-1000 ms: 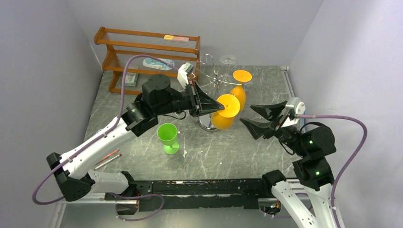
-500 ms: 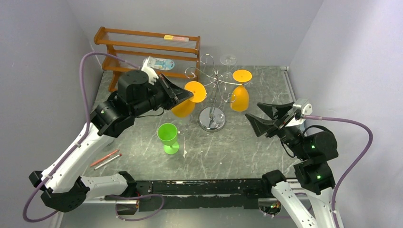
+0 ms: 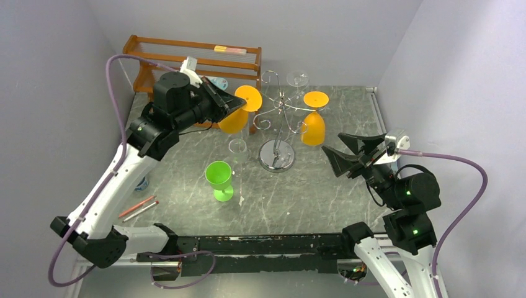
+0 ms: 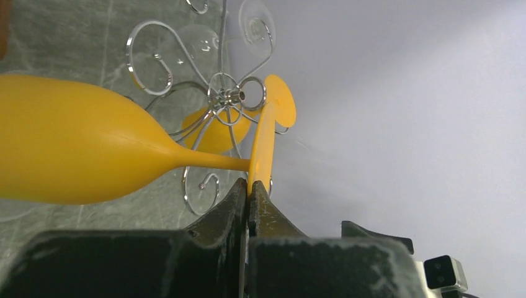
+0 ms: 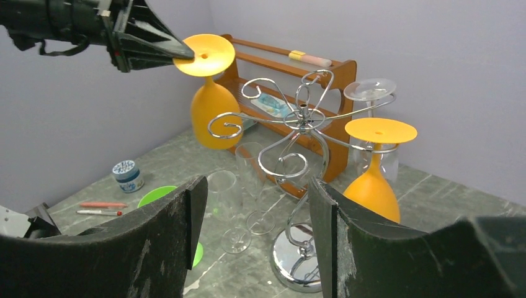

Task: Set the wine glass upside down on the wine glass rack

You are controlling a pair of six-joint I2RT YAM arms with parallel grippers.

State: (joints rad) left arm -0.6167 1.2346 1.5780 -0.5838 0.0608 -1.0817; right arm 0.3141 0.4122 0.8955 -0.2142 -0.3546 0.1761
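Observation:
My left gripper (image 3: 240, 103) is shut on the foot rim of an orange wine glass (image 3: 234, 120). It holds the glass upside down in the air, just left of the chrome wine glass rack (image 3: 277, 155). In the left wrist view the fingertips (image 4: 249, 186) pinch the foot's edge, the bowl (image 4: 68, 149) runs left, and the rack's hub (image 4: 227, 96) lies beyond. A second orange glass (image 3: 313, 126) hangs upside down on the rack's right arm. A clear glass (image 3: 298, 78) hangs at the back. My right gripper (image 3: 333, 144) is open and empty, right of the rack (image 5: 304, 118).
A green cup (image 3: 219, 177) stands in front of the rack. Clear glasses (image 5: 226, 198) stand upright left of the rack's base. The brown wooden shelf (image 3: 186, 59) is at the back left. Pens (image 3: 139, 207) and a small jar (image 5: 126, 174) lie near the left edge.
My left arm has carried the orange glass from in front of the rack's base leftward and back, to the rack's left side. The right gripper has shifted slightly and stays open.

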